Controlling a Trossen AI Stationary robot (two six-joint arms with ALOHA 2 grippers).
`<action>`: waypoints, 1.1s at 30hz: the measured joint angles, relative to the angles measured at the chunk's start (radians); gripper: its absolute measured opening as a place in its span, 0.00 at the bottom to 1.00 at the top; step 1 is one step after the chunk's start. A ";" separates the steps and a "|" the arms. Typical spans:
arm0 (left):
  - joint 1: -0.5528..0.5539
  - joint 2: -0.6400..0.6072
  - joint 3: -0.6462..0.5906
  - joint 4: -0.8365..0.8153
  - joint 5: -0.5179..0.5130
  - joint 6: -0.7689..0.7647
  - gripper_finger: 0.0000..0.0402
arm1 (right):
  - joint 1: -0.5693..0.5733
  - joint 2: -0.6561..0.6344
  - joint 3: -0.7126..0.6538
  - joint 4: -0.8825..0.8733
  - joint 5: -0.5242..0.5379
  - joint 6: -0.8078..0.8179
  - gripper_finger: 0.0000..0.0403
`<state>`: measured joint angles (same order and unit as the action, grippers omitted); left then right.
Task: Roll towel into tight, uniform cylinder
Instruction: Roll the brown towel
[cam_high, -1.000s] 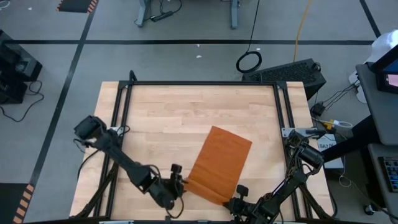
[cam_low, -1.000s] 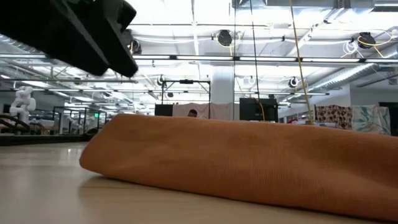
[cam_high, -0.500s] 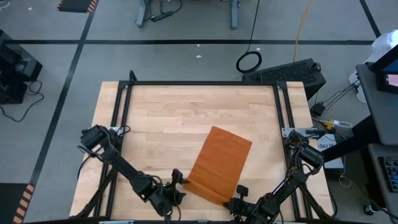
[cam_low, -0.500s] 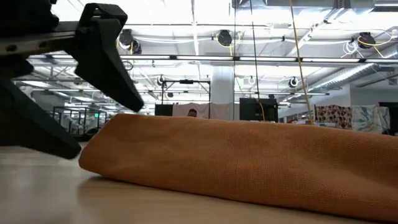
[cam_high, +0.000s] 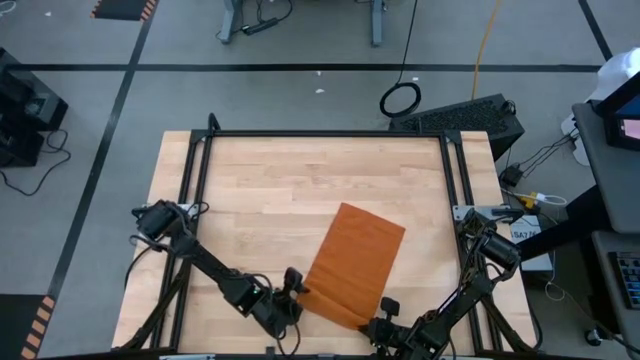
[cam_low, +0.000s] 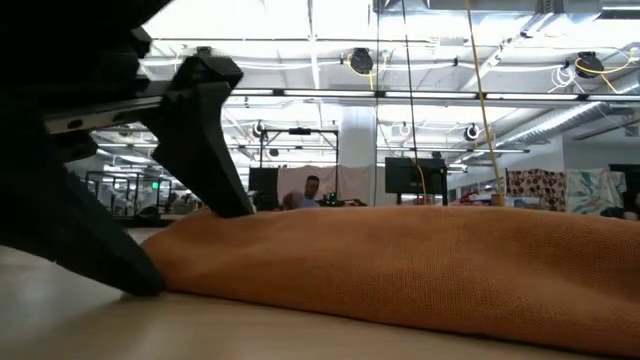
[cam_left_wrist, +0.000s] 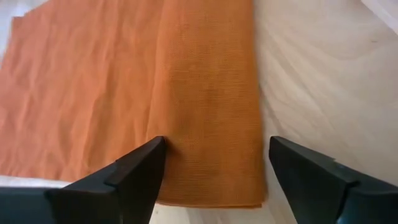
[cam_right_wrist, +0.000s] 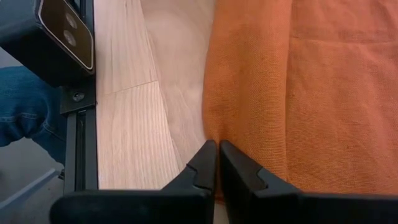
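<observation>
The rust-orange towel (cam_high: 352, 262) lies flat on the wooden table, slanting from near left to far right, with its near edge turned over into a thick fold (cam_left_wrist: 211, 118). My left gripper (cam_high: 296, 288) is open at the left end of that fold. One finger (cam_low: 205, 140) is over the fold, the other (cam_low: 90, 240) is on the table beside it. My right gripper (cam_high: 386, 306) is shut at the fold's right end, near the table's front edge. My left gripper comes slanting down from the near left. The tip of one finger (cam_left_wrist: 152, 149) rests on top of the fold (cam_low: 270, 225), which is sunk in there. The other finger (cam_left_wrist: 292, 165) stands past the towel's end; I cannot tell whether it touches the cloth. My right gripper pinches the edge of the fold (cam_right_wrist: 208, 134) between its two fingers, at the towel's near right end. The fingers come slanting down from the near right. The cloth puckers toward the tips; one layer or several, I cannot tell. The towel lies on the table.
Black frame rails (cam_high: 320, 133) run along the table's far and side edges. A dark camera housing (cam_right_wrist: 59, 34) sits at the front edge beside my right gripper, with a person's blue trouser leg (cam_right_wrist: 22, 106) beyond it. Bare wood (cam_high: 260, 190) lies to the far left.
My left gripper has come down and toward the towel's near left end, rolling a little, until its fingers stand on either side of the fold. The fold's left end has sunk under the upper finger. My right gripper has kept still.
</observation>
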<state>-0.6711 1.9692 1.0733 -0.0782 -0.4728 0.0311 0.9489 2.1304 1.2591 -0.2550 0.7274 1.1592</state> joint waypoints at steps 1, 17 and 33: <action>0.008 -0.001 0.000 0.000 0.016 -0.001 0.72 | 0.000 0.000 0.000 0.000 0.000 0.000 0.03; 0.191 0.000 0.001 -0.013 0.484 -0.001 0.34 | 0.003 0.000 0.000 -0.003 0.000 -0.042 0.06; 0.335 -0.019 0.028 -0.103 0.757 -0.190 0.05 | 0.062 0.002 0.109 -0.084 0.164 -0.161 0.51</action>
<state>-0.3364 1.9507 1.1015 -0.1816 0.2841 -0.1594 1.0111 2.1323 1.3682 -0.3387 0.8914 0.9977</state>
